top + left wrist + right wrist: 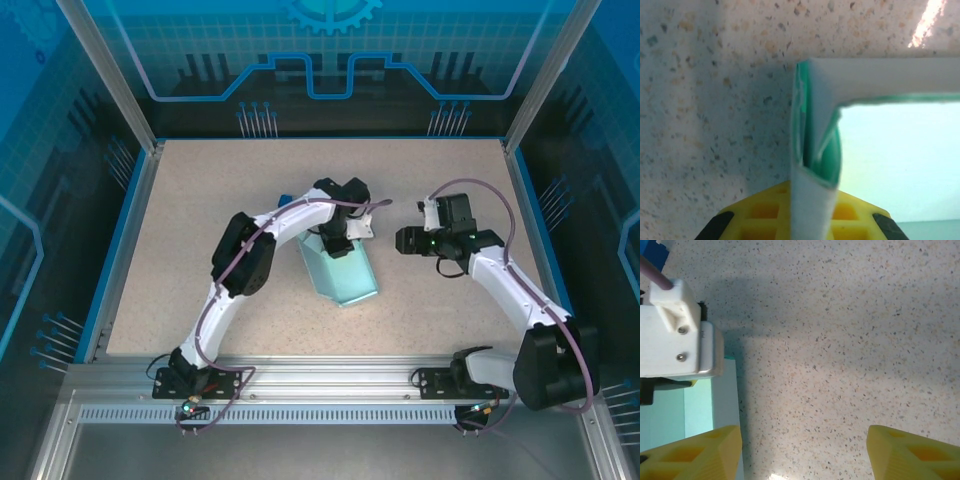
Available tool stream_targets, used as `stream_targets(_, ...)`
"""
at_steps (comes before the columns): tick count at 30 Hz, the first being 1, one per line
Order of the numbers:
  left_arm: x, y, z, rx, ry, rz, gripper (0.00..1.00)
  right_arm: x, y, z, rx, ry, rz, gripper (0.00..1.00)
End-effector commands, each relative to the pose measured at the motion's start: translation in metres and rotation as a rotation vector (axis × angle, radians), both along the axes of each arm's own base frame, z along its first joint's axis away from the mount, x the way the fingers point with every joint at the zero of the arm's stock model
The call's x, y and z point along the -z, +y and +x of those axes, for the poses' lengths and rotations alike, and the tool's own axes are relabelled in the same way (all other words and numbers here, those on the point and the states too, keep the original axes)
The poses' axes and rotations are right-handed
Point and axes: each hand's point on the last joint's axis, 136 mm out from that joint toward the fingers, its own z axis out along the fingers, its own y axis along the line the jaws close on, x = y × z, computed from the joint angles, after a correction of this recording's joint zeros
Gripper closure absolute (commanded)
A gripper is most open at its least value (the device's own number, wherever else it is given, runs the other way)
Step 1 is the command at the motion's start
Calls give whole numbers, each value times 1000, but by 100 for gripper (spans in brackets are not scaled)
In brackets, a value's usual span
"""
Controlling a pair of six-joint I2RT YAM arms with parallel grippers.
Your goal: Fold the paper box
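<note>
On the speckled tabletop (pixel 180 260), the paper box (pixel 348 282) is lying half-formed. At its far end the left gripper (pixel 336 246) is pinching an upright wall — right of the box, the right gripper (pixel 402 241) is hanging, jaws apart, holding nothing.

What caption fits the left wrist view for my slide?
Left gripper pinches a folded wall of the pale teal paper box, speckled table beside it.

We see the paper box (pixel 342 272) near the middle of the speckled desk (pixel 200 210): pale teal paper, partly folded into an open tray that runs from far left to near right. Close up, one side wall stands upright, doubled over, darker green inside the fold, meeting another wall at a corner.
</note>
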Motion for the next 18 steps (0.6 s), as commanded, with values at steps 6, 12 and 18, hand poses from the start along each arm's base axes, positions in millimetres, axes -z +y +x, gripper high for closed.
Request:
stream_targets(6,38,16,9,139,-101,295,100,2,-7,-6,21,-15,58,32)
stream_targets(12,40,-3,18,181,-211,304,97,7,-8,-8,20,-8,79,32)
stream_targets(18,25,-14,8,187,-178,214,77,7,-11,-11,18,-10,80,32)
